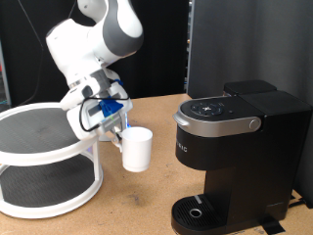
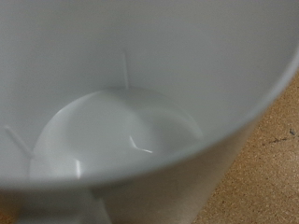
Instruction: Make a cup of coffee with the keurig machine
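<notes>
Plainly, the claw [image 1: 124, 129] is clamped on the cup [image 1: 136, 149] beside the keurig machine [image 1: 231, 152], lettering unreadable.

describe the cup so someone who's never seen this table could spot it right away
Start at the big black keurig machine on the exterior view's right. Toward the exterior view's left of it, the white arm's gripper grips the cup by its handle, beside a round two-tier white rack. It is the only small, plain white cylinder there.
</notes>
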